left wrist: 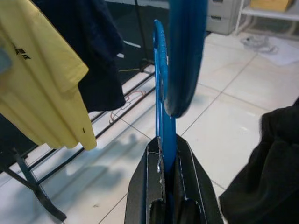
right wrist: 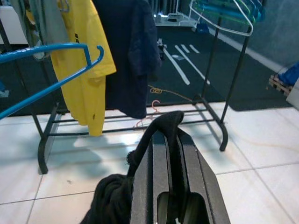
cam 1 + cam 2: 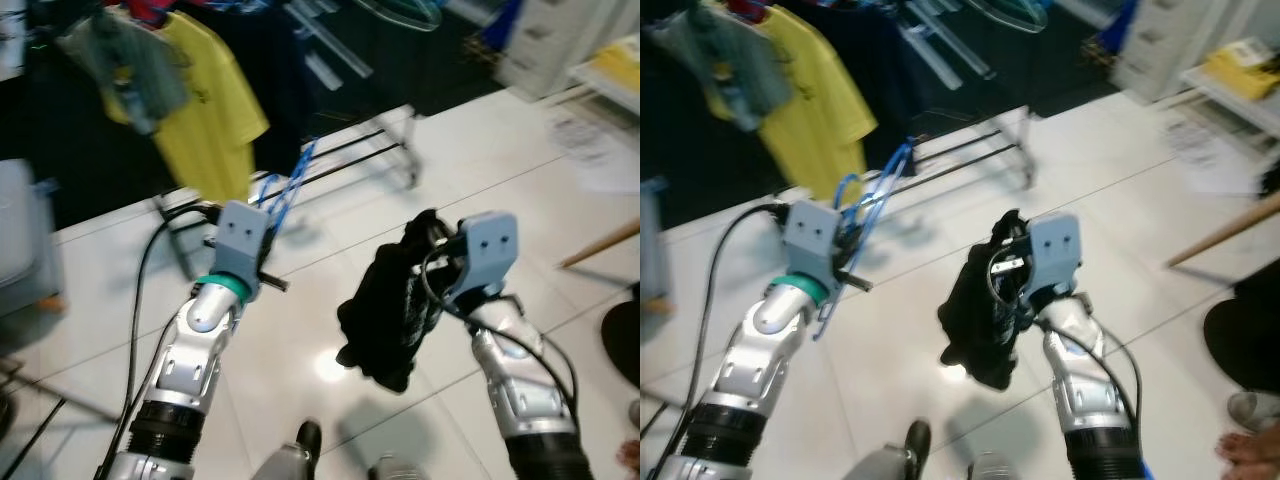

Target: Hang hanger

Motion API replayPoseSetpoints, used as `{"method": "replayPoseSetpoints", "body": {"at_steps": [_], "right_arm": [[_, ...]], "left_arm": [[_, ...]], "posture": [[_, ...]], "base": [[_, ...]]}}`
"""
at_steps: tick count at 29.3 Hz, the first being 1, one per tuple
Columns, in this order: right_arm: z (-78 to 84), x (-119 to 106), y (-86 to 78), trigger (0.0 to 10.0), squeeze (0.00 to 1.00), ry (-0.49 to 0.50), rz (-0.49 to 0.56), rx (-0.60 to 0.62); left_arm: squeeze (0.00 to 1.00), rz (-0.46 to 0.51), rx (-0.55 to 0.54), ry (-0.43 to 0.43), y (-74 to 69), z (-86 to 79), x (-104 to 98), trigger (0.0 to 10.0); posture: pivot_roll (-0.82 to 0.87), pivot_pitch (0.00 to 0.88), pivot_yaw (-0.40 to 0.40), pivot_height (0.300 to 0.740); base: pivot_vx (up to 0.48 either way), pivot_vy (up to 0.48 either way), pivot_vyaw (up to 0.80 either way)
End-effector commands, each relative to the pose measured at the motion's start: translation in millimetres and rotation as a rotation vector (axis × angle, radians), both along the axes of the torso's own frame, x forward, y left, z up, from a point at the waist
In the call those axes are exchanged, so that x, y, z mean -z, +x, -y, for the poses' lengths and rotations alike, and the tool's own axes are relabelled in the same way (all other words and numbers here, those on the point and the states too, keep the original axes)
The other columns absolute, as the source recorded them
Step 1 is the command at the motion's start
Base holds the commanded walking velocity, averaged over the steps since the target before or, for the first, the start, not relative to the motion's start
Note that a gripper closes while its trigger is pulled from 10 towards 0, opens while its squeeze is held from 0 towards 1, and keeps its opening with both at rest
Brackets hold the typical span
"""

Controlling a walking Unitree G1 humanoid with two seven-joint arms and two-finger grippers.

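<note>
Silver forearms, nearest the camera, both raised over glossy white floor tiles (image 3: 300,350). Left gripper (image 1: 167,186): black fingers pinched narrow on a thin blue plastic hanger (image 1: 161,93), its long axis running forward and up from the fingertips, shoulder end leading. Right gripper (image 2: 170,154): fingers clamped on a limp black fabric garment (image 3: 390,310) hanging in soft folds. Black metal clothes rack (image 2: 215,56) stands ahead, well apart, bearing a yellow cotton T-shirt (image 3: 205,100) and a dark navy garment (image 2: 128,51). Judgement: left arm carries the hanger; rail lies forward of it.
</note>
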State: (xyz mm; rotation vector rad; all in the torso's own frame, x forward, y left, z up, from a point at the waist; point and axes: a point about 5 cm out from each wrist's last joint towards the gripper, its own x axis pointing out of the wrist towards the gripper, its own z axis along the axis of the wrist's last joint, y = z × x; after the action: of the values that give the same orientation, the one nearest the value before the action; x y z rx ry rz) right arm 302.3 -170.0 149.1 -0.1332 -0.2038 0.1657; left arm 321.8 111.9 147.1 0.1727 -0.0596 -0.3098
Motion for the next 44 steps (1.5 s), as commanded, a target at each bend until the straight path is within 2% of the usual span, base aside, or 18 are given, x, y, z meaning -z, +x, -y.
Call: {"method": "replayPoseSetpoints", "body": {"at_steps": [1, 21, 26, 34, 44], "right_arm": [[-5.3, -3.2, 0.2, 10.0, 0.0, 0.006, 0.022, -0.016], [-4.2, -4.1, 1.1, 10.0, 0.0, 0.018, 0.028, -0.006], [-2.6, -3.9, 0.4, 10.0, 0.0, 0.051, 0.027, 0.01], [-1.7, -5.1, -0.3, 10.0, 0.0, 0.072, 0.03, 0.008], [-1.6, -4.1, -2.1, 10.0, 0.0, 0.072, 0.025, 0.006]], "left_arm": [[0.0, -0.018, -0.023, 0.017, -0.3, -9.4, 5.2, 10.0], [0.0, -0.017, -0.026, 0.039, 2.3, -12.5, 4.6, 10.0], [0.0, -0.022, -0.027, 0.033, 3.0, -11.8, 4.1, 10.0], [0.0, -0.01, 0.002, 0.026, 3.5, -6.6, 0.6, 10.0], [0.0, -0.015, 0.007, 0.022, 3.6, -3.9, 1.5, 10.0]], "posture": [[-0.1, 0.048, 0.092, 0.74], [-0.1, 0.045, 0.1, 0.74], [-0.1, 0.051, 0.1, 0.74], [-0.1, 0.061, 0.1, 0.74], [-0.11, 0.068, 0.1, 0.74]], "base": [[0.0, 0.0, 0.77], [0.0, 0.0, 0.77], [0.0, 0.0, 0.59], [0.0, 0.0, 0.0], [0.0, -0.404, 0.0]]}}
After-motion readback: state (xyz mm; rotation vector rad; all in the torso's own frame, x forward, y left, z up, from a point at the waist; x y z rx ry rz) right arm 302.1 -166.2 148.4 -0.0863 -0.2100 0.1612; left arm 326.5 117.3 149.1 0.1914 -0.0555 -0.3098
